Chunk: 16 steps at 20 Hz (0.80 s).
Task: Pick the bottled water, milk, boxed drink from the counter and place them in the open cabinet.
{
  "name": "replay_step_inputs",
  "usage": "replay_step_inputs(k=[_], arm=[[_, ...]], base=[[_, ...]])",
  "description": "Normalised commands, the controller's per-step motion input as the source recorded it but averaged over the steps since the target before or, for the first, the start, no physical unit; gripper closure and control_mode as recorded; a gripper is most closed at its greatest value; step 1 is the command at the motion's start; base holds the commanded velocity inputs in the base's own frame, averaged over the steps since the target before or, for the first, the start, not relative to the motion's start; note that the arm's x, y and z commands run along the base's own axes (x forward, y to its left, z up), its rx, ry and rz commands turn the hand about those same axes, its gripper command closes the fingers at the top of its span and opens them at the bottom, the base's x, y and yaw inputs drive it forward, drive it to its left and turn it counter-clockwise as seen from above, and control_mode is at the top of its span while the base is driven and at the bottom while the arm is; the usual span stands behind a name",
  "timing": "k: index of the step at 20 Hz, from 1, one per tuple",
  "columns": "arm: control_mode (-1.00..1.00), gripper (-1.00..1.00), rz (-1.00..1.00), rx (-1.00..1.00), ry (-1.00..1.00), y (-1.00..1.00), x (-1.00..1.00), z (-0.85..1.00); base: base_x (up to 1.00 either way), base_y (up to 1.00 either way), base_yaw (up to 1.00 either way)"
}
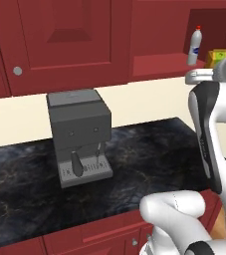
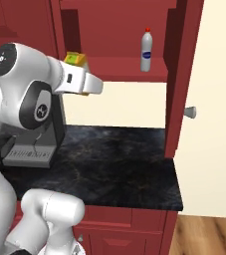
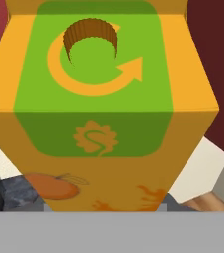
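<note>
The boxed drink [image 3: 108, 99], orange-yellow with a green top, sits right in front of the hand camera. My gripper [image 2: 82, 74] is shut on it, and its fingers are hidden by the box and the wrist. The boxed drink [image 2: 77, 59] is upright at the left end of the open cabinet [image 2: 119, 67] shelf; I cannot tell whether it rests on the shelf. The bottled water [image 2: 146, 50] stands upright on the same shelf, further right. In the left base view the bottled water [image 1: 195, 46] and boxed drink [image 1: 217, 57] stand side by side. The milk is out of view.
A grey coffee machine [image 1: 79, 134] stands on the black marbled counter [image 1: 149, 149] below the closed red cabinets. The cabinet's open door [image 2: 184, 74] with its knob [image 2: 190, 112] juts out on the right. My arm's forearm [image 1: 206, 139] rises at the counter's right end.
</note>
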Motion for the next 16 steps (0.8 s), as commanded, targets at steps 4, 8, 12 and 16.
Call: replay_step_inputs(k=[4,8,12,16], arm=[[-1.0,1.0,-0.03,0.0,0.0,-0.05,0.33,0.01],[-1.0,1.0,-0.03,0.0,0.0,-0.05,0.41,0.0],[-1.0,1.0,-0.02,0.0,0.0,-0.03,0.43,0.0],[-1.0,1.0,0.0,0.0,0.0,-0.08,0.48,0.0]], base=[[0.0,0.0,0.0],[0.0,0.0,0.0],[0.0,0.0,0.0],[0.0,0.0,0.0]])
